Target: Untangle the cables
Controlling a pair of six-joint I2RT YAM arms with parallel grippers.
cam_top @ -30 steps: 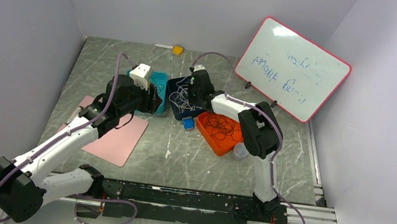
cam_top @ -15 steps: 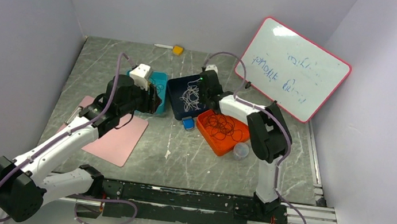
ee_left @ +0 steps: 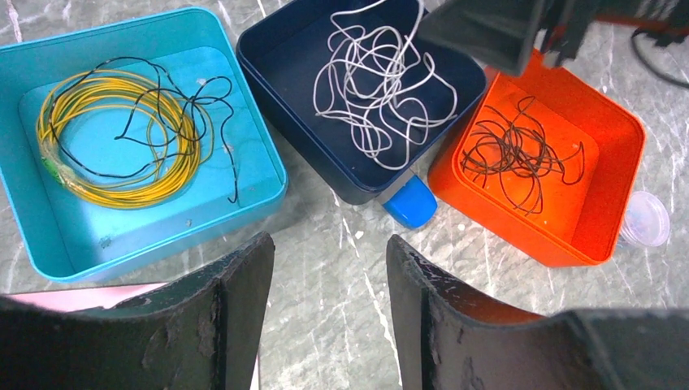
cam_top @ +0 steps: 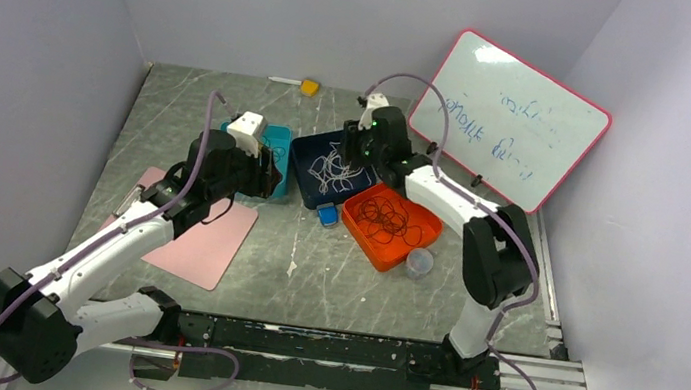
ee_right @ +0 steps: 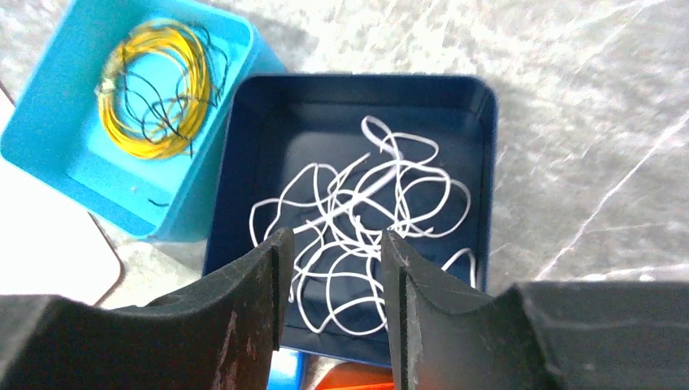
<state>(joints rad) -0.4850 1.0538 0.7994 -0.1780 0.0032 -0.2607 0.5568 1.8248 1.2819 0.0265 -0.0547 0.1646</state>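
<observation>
Top view: the right gripper [cam_top: 353, 152] hovers over a navy tray [cam_top: 303, 149] holding the white cables [cam_top: 330, 168]. The dark brown-red cables [cam_top: 388, 221] lie in an orange tray [cam_top: 430, 228] touching it. The left gripper [cam_top: 264, 172] hangs beside a teal tray [cam_top: 281, 136].

Left wrist view: the left jaws stand apart, holding nothing.

Right wrist view: the right jaws stand apart and empty, with the white cables lying loose in the tray below.

The two colours appear already separated. The white bunch looks knotted, so the next move likely calls for pinching one single strand.
</observation>
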